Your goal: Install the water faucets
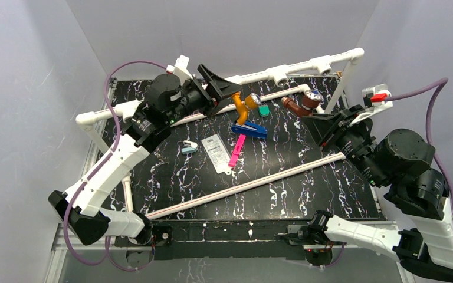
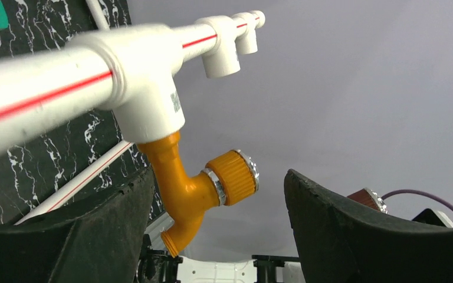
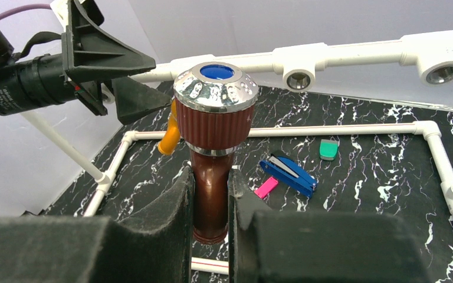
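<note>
Left claw (image 2: 218, 173), released, faces the orange plastic tap with a silvery knob (image 2: 194, 183), which is seated in a white pipe tee (image 2: 147, 88) along the desk's far edge. Right claw (image 3: 210, 177) grasps the dark brown chrome-capped tap (image 3: 214, 118) near the far right corner. It should meet an open tee socket (image 3: 298, 73) squarely before twisting.

Open air lies between my right tool (image 3: 211, 177), clamped on the brown faucet (image 3: 212, 127), and the two bare tees (image 3: 298, 76) along the worktop's (image 3: 389, 177) far edge. The orange faucet (image 2: 197, 188) fills another tee (image 2: 147, 88), between my left tool's (image 2: 218, 175) spread fingers. Stapler (image 1: 249, 130) and a pink object clutter the middle.
</note>
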### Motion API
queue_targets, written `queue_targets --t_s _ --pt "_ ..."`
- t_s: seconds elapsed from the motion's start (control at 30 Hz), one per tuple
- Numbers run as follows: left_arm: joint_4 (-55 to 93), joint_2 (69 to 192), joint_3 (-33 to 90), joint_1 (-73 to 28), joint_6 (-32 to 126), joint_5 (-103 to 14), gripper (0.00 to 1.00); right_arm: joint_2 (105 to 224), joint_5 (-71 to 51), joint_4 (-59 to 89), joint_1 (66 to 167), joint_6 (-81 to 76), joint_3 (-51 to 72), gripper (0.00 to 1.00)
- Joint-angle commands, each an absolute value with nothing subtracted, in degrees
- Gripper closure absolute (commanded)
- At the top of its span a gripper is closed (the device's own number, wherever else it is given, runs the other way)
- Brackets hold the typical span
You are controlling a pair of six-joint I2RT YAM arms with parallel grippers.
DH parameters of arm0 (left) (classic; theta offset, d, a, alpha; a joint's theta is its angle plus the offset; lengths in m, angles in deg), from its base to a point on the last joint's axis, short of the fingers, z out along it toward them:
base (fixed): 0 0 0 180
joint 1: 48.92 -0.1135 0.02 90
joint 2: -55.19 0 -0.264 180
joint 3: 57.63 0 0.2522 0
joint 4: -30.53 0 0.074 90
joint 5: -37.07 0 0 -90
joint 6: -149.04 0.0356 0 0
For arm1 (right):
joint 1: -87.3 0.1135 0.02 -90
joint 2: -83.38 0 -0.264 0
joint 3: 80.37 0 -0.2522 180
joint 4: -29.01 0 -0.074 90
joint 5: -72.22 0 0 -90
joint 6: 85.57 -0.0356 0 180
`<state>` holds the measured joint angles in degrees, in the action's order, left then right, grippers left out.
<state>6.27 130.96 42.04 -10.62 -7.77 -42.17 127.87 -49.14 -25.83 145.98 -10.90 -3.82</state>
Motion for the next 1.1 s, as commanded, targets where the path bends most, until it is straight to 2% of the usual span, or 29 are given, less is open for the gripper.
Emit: queue_targets --t_s 0.0,0.17,0.37,0.77,1.07 --pt "1.36 129.77 41.46 -4.43 -10.93 -57.38 0.22 126.43 -48.80 -21.16 146.26 -11.66 -2.85 0.99" --pt "-0.48 129.32 39.15 2.81 -13.03 -69.15 0.22 124.71 -48.55 -20.53 146.16 -11.77 -1.53 0.99" --pt "-0.90 128.67 38.62 4.75 -14.36 -78.67 0.22 123.26 -48.92 -21.93 146.23 -11.55 -2.12 0.99" --pt "3.32 126.71 38.61 4.95 -16.32 -85.22 0.23 120.88 -49.74 -24.30 146.25 -11.57 -2.89 0.99" --pt "3.76 131.72 41.15 5.22 -17.30 -85.56 0.25 120.59 -49.40 -24.46 146.19 -11.47 -3.38 0.99"
